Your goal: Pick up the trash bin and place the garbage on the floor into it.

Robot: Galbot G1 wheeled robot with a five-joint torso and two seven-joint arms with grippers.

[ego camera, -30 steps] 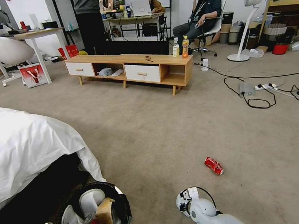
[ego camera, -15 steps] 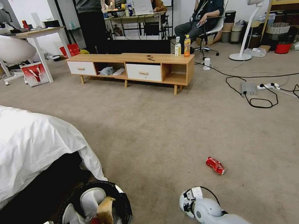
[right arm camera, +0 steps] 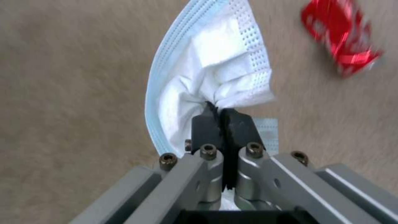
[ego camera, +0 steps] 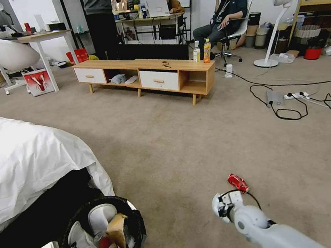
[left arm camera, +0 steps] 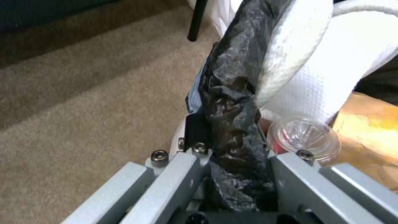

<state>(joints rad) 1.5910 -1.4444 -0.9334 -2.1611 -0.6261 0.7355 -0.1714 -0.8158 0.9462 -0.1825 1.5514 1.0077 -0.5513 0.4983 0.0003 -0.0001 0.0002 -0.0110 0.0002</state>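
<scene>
Trash bin (ego camera: pixel 135 225): left hand (left arm camera: pixel 232 155) grips rim. Right hand (right arm camera: pixel 224 119) pinches 1 mask (right arm camera: pixel 207 84); 1 can (ego camera: pixel 237 183) on floor (ego camera: pixel 200 143).

The small round white plastic trash bin (ego camera: pixel 139 227) with its black bag liner was at the robot's near left, just right of the white-sheeted bed (ego camera: pixel 24 167). The left gripper (left arm camera: pixel 232 146) clamped the bin's near rim. To the right, the crushed red soda can (ego camera: pixel 237 183) lay on the beige short-pile carpet (ego camera: pixel 168 148), just beyond the right gripper (right arm camera: pixel 219 115), which pinched a white-and-blue face mask (right arm camera: pixel 207 71). The long low wooden cabinet (ego camera: pixel 147 75) stood well behind.
</scene>
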